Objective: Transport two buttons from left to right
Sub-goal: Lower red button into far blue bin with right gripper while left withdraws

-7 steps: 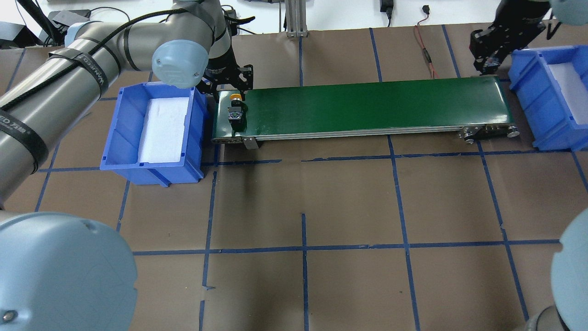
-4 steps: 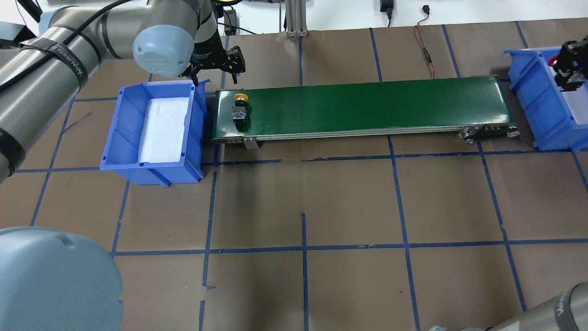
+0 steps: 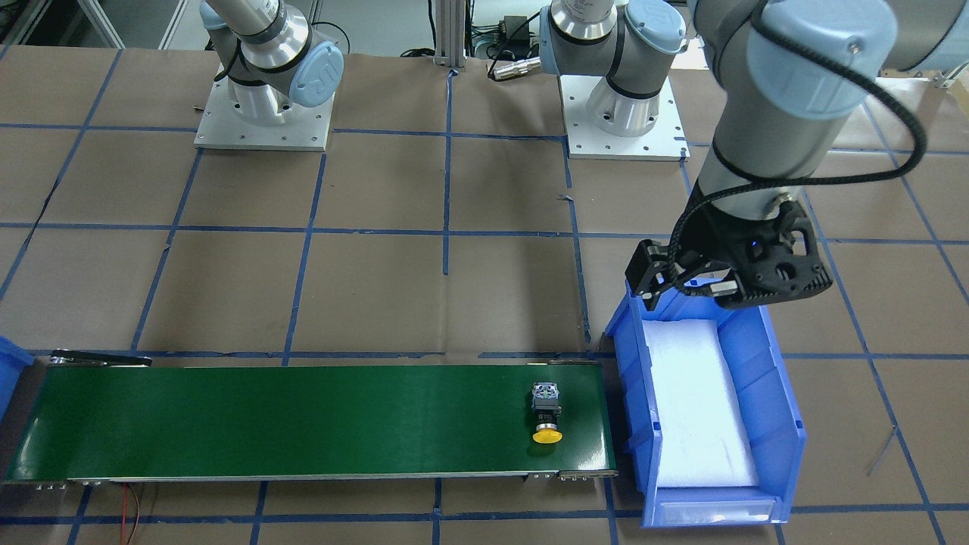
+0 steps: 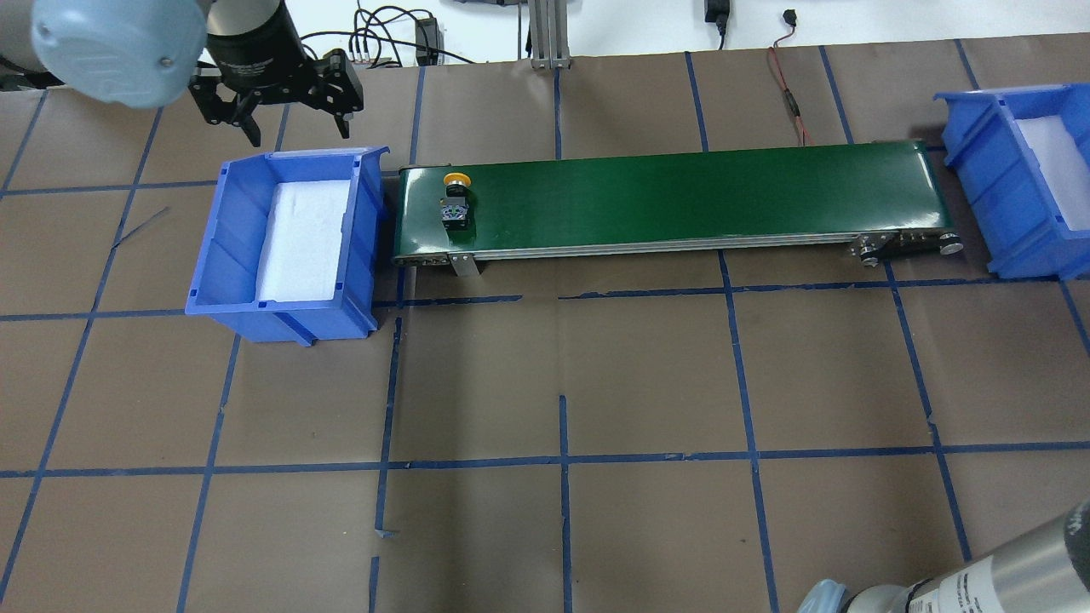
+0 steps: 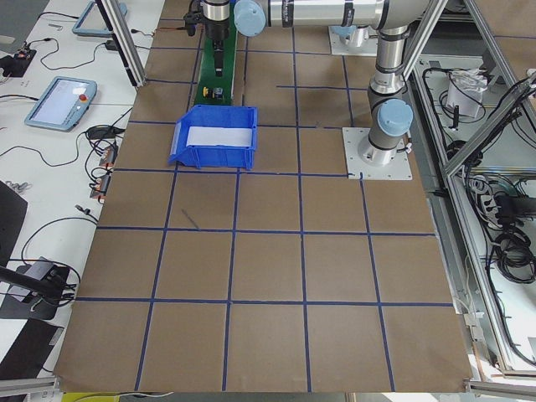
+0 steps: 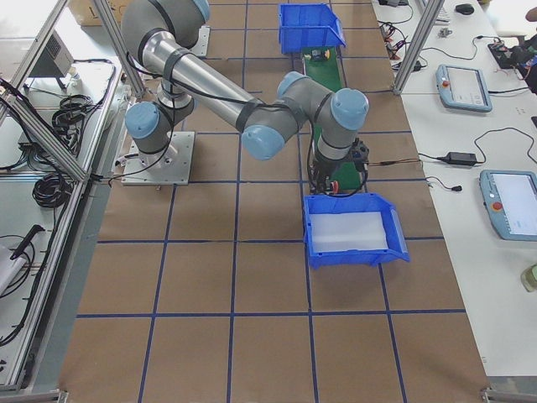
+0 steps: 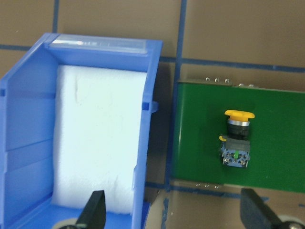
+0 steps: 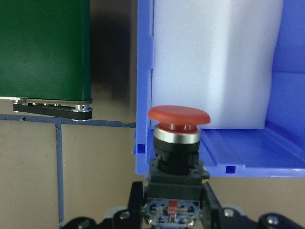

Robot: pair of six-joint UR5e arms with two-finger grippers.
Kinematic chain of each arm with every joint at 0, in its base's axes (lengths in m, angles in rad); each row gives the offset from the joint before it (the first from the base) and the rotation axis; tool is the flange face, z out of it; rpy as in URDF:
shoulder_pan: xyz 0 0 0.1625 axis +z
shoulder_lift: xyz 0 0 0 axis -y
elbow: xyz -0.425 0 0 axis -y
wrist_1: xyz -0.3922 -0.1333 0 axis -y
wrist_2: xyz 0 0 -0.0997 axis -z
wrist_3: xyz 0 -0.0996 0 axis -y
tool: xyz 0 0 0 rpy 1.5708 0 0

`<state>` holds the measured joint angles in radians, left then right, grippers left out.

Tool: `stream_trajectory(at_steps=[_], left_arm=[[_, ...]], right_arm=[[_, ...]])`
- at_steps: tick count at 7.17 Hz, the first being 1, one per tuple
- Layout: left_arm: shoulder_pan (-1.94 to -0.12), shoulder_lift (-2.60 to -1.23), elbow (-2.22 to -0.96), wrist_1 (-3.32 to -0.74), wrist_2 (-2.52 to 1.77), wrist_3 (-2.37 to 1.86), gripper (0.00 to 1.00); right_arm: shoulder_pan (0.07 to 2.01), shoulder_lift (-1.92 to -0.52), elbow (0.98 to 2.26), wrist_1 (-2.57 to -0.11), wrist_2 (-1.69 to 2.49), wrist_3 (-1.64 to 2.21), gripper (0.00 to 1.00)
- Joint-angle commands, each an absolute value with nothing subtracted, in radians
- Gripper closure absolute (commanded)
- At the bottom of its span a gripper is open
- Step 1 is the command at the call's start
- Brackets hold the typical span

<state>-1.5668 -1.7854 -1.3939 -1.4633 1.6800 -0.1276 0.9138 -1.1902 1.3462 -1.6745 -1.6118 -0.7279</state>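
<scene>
While in right tool, red button.

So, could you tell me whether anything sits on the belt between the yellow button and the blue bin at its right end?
Nothing visible does. The yellow button lies at the left end of the green belt, and the belt from there to the right blue bin carries nothing else.

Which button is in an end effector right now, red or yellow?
The red button, clamped by its body in the right end effector. The yellow button lies free on its side on the green conveyor belt.
</scene>
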Motion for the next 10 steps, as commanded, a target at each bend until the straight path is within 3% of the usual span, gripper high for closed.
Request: stream_trajectory(at_steps=[1,3,4,10], left_arm=[[-1.536,-1.729,-1.405,-1.491,1.675,-0.068,0.0],[-1.532,-1.723,-1.404,-1.486,1.675,-0.077,0.0],[-1.532,-1.736,-1.402,-1.483,1.674,-0.083,0.0],[-1.529,-1.727,-1.408,-1.516,1.678,-0.078,0.0]], right_arm=[[0.904,-1.087,1.255,-1.7,-1.615,-0.765,0.86],[0.904,-0.965,1.105,-1.681,-1.615,-0.788,0.86],[0.904,-0.933,1.091,-1.683,-1.615,-0.788,0.86],[0.903,-0.904,1.16,-1.713,-1.632,-0.795,0.86]])
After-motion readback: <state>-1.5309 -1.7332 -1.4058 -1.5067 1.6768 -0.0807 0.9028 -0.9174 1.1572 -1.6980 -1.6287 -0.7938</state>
